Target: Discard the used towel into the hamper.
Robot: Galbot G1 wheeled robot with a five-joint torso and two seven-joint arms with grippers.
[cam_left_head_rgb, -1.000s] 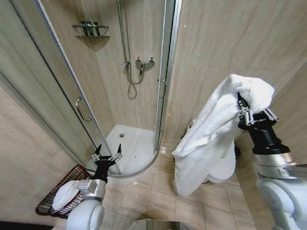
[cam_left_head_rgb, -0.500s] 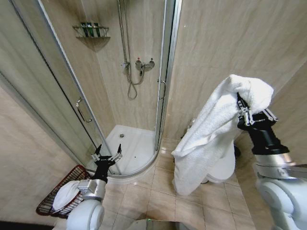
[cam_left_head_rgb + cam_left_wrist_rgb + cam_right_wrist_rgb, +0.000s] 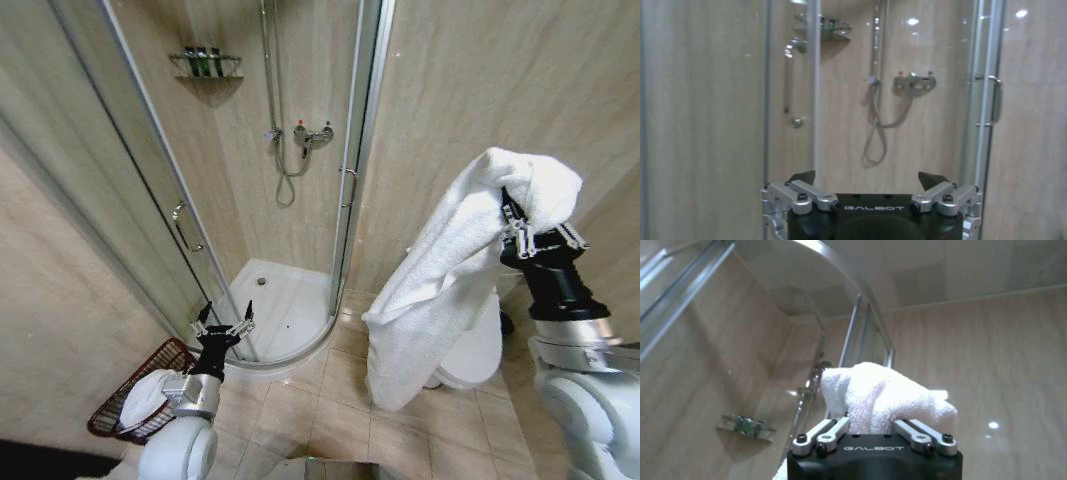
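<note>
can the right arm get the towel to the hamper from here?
Probably not as posed. The right pincer holds the towel raised on the robot's right, while the hamper sits low on its far left, behind the left arm, with the open left pincer to the right of it.

A glass shower door [image 3: 150, 190] stands open before a corner shelf [image 3: 205, 66] of bottles.

Stood on the beige tiled floor [image 3: 330, 415]: the hamper [image 3: 112, 412] at the robot's left beside the wall, a white shower tray [image 3: 290, 320] in the corner, a white toilet [image 3: 478, 355] to the right.
</note>
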